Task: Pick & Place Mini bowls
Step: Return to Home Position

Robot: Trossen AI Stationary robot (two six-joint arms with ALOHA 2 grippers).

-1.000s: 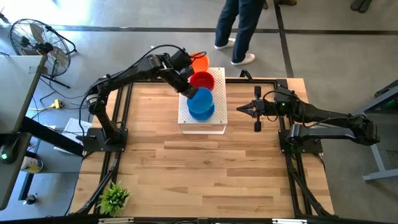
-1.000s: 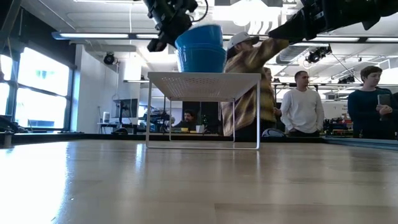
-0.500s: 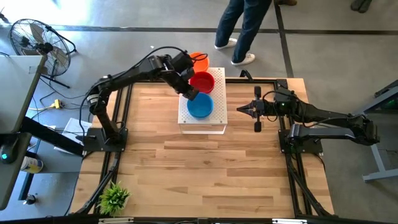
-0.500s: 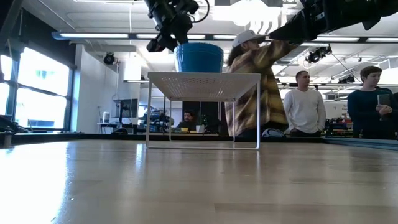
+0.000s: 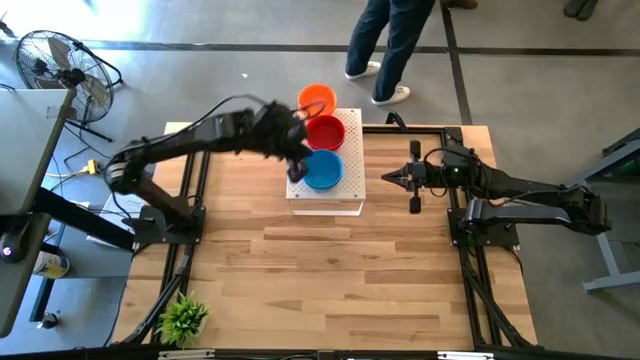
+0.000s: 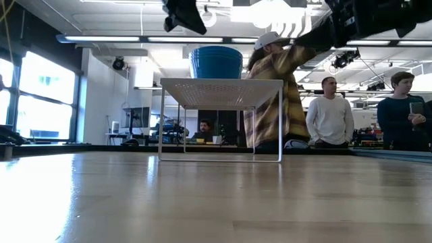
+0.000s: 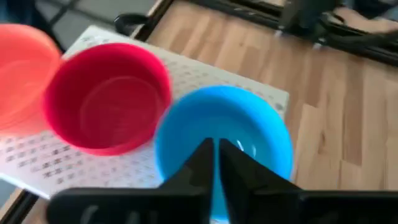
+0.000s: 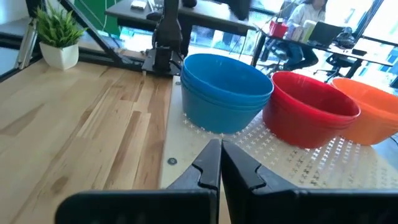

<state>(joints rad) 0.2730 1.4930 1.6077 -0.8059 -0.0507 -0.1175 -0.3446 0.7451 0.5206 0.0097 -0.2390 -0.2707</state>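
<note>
A stack of three blue mini bowls [image 5: 323,171] [image 6: 216,62] [image 8: 226,91] rests on its base at the near end of the white perforated platform [image 5: 350,196]. A red bowl [image 5: 325,133] [image 7: 106,96] stands behind it, and an orange bowl [image 5: 317,100] [image 8: 368,102] sits at the far edge. My left gripper [image 7: 216,157] [image 6: 183,13] is shut and hovers above the blue stack's left rim, clear of it. My right gripper [image 5: 386,178] [image 8: 219,150] is shut in the air to the right of the platform, pointing at it.
The platform [image 6: 223,84] stands on thin wire legs at the middle of the table's far half. A small potted plant [image 5: 184,318] sits at the near left corner. Bare wood lies in front of the platform. People stand in the room beyond the far edge.
The blue bowl, carried tilted above the platform by my left gripper, has come down and now sits level on the platform's near end. My left gripper has since come off it, risen and drawn back toward the table's left. My right arm has kept still.
</note>
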